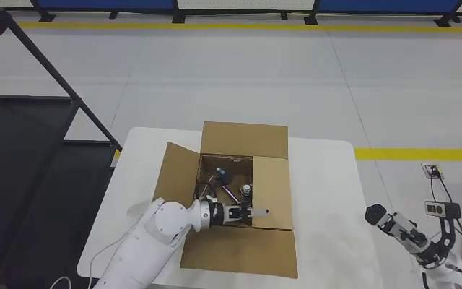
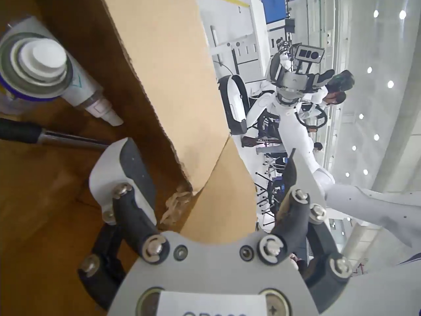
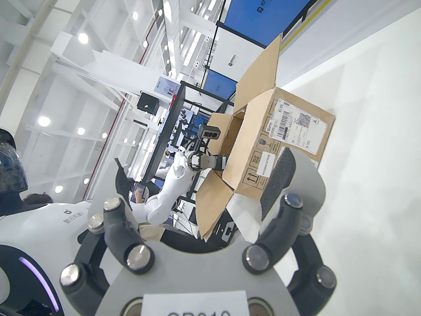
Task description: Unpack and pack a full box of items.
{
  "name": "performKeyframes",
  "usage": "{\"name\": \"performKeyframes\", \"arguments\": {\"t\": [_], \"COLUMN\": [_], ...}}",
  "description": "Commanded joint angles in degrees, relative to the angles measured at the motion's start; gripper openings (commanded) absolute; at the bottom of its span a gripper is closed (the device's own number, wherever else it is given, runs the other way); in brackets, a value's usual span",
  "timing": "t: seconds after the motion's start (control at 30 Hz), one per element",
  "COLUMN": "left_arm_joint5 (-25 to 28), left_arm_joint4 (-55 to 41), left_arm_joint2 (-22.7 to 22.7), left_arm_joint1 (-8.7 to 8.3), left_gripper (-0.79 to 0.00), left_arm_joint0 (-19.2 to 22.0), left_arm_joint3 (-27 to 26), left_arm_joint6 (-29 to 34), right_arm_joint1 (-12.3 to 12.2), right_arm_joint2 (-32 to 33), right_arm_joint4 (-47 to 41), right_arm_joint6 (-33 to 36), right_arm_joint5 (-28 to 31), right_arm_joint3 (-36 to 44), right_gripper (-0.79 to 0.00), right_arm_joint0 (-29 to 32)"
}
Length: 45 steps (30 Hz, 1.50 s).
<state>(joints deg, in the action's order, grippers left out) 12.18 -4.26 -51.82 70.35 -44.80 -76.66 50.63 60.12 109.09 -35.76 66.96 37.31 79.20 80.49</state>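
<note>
1. My left claw (image 1: 253,212) is spread wide and empty at the near corner of the box (image 1: 244,137). One finger is inside and one outside, with a flap (image 2: 158,67) between.
2. Best, I judge: pinch the flap squarely and fold it outward slowly. The corrugated card is frayed at the corner.
3. Inside the box are a spray can (image 2: 33,64) with a metal rim and white cap, a plastic tube (image 2: 87,95), and a steel-shafted tool (image 2: 49,136).
4. My right claw (image 1: 375,215) is wide and empty, well apart from the box.

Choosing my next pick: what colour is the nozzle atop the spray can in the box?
White, on the silver-rimmed round spray can; clearest in the left wrist view.
</note>
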Motion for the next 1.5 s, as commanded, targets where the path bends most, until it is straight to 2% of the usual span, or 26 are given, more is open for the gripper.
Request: {"name": "performKeyframes", "arguments": {"t": [0.0,0.17,0.47,0.67,0.8,0.97,1.2,1.47], "left_arm_joint5": [1.1,3.1,4.5,6.0,7.1,8.1,3.8,0.9], "left_arm_joint4": [-1.1,-1.1,0.3,2.6,4.8,5.5,4.0,2.8], "left_arm_joint2": [1.4,3.0,1.5,4.7,9.2,14.9,21.9,25.8], "left_arm_joint1": [0.71,1.79,1.83,3.41,5.50,8.84,14.23,19.51], "left_gripper": [0.000,0.000,0.000,0.000,0.000,0.000,0.000,0.000], "left_arm_joint0": [1.5,3.3,3.0,4.4,6.6,10.2,16.4,21.0], "left_arm_joint3": [2.3,3.4,-2.8,-4.5,-2.0,4.0,12.8,21.8], "left_arm_joint6": [-0.8,-3.1,-5.7,-12.1,-17.2,-21.9,-20.5,-18.6], "right_arm_joint1": [-0.1,-0.4,-0.9,-1.3,-1.6,-2.0,-2.6,-3.2], "right_arm_joint2": [0.3,0.9,1.7,3.4,5.4,7.7,9.7,10.7], "right_arm_joint4": [-0.3,-1.0,-3.2,-6.3,-9.0,-11.0,-12.4,-13.1], "right_arm_joint6": [0.1,0.2,0.1,-0.4,-0.6,-0.4,0.4,1.4], "right_arm_joint5": [-0.1,-0.2,-0.1,0.4,0.6,0.5,-0.4,-1.3], "right_arm_joint3": [-0.3,-0.8,-1.4,-3.0,-4.2,-5.9,-9.1,-12.8], "right_gripper": [0.000,0.000,0.000,0.000,0.000,0.000,0.000,0.000], "right_arm_joint0": [0.1,0.4,0.9,1.4,2.1,2.9,2.7,1.2]}}
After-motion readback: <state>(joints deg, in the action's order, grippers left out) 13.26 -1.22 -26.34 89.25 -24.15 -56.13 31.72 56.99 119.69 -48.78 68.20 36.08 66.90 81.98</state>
